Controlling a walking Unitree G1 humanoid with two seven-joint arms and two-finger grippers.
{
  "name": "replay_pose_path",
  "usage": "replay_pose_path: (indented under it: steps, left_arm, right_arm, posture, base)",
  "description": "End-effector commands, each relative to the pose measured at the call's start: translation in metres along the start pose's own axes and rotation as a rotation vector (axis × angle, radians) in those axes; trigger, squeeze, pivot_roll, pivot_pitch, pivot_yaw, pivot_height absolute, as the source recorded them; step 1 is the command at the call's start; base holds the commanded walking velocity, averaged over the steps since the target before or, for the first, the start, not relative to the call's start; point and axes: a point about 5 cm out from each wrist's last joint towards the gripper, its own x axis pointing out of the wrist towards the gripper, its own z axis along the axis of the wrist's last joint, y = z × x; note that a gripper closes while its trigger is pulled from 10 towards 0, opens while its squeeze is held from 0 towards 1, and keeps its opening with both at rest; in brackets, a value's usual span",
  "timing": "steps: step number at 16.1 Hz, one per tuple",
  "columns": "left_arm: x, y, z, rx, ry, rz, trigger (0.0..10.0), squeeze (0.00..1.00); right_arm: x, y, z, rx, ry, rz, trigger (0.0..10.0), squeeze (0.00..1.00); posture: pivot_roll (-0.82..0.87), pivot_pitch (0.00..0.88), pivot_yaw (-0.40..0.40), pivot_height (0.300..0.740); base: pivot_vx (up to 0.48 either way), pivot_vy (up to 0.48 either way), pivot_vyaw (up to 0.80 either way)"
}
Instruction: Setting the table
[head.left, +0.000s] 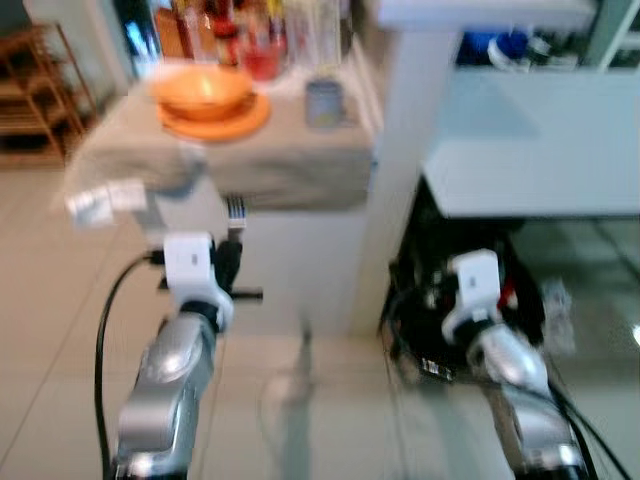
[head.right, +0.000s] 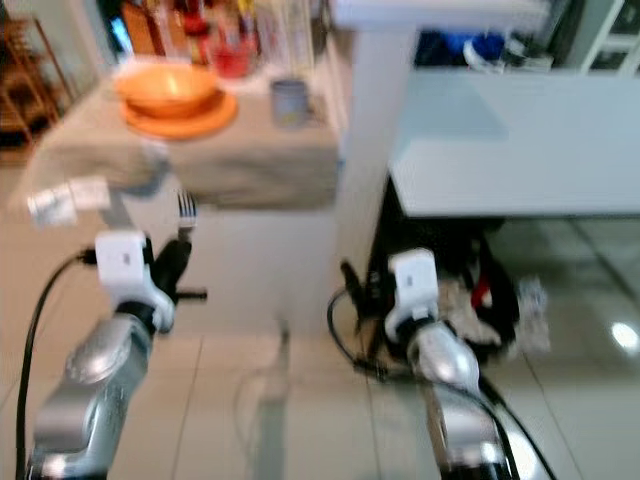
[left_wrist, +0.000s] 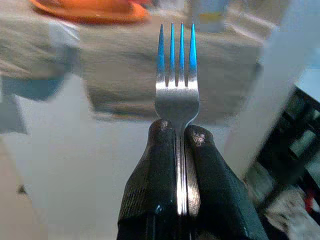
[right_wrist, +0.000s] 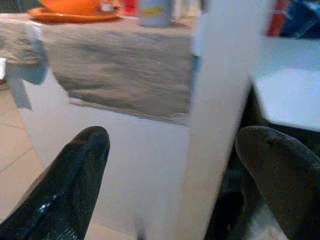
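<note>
Gripping a shiny steel fork (left_wrist: 176, 95) tines-up, left gripper (left_wrist: 178, 150) clamped on its handle w/ the beige-clothed table (head.left: 250, 160) ahead & above it, orange bowl on orange plate (head.left: 208, 98) already set, fork not yet placed, right gripper (right_wrist: 190, 165) spread apart, empty.

Surface (head.left: 290, 165) draped in beige cloth (head.left: 250, 150), orange plate (head.left: 245, 118) bearing orange bowl (head.left: 203, 91), grey cup (head.left: 323, 103) beside, bottles (head.left: 240, 25) behind

Left gripper (left_wrist: 179, 145) clamped tight, right gripper (right_wrist: 172, 150) spread wide
</note>
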Motion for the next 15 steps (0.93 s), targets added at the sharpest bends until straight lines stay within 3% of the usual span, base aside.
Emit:
replay_pose_path:
  steps: [1, 9, 15]
  left_arm:
    - [0.007, -0.003, 0.008, 0.019, -0.028, -0.009, 0.0, 0.0]
    - [0.011, 0.006, 0.011, 0.064, -0.031, 0.005, 0.0, 0.0]
    - [0.018, 0.003, 0.01, 0.056, -0.03, 0.003, 0.0, 0.0]
  right_arm:
    - [-0.002, 0.0, 0.001, -0.005, -0.002, -0.003, 10.0, 0.0]
    - [0.004, 0.014, -0.004, 0.022, 0.0, 0.029, 10.0, 0.0]
    - [0.005, 0.012, -0.002, 0.009, -0.004, 0.038, 10.0, 0.0]
  posture:
    - [-0.1, 0.0, 0.039, 0.74]
    - [-0.07, 0.0, 0.047, 0.74]
    - [-0.08, 0.0, 0.042, 0.74]
  base:
    - [0.0, -0.435, 0.0]
    - [0.0, -0.428, 0.0]
    - [0.121, -0.417, 0.0]
